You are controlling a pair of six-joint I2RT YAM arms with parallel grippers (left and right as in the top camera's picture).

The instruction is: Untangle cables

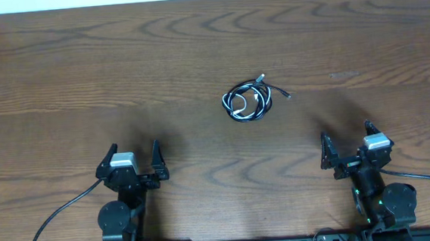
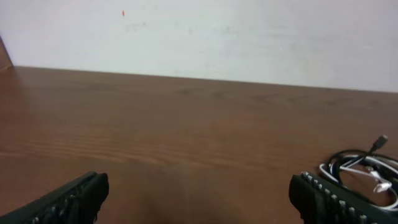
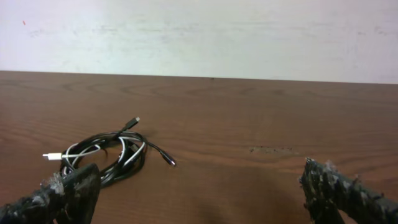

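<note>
Overhead: cables (image 1: pixel 231 106) in tangled coil

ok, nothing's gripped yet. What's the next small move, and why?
Probably bring the right gripper forward and to its left, toward the cables. It and the left gripper are both open, empty and well short of the bundle. The black and white cords lie coiled together, and a loose black end pokes out on the right arm's side, which looks like the easiest first grab.

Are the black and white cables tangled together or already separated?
Tangled. The black cable and white cable lie coiled over each other in one small bundle on the table, their loops crossing.
</note>
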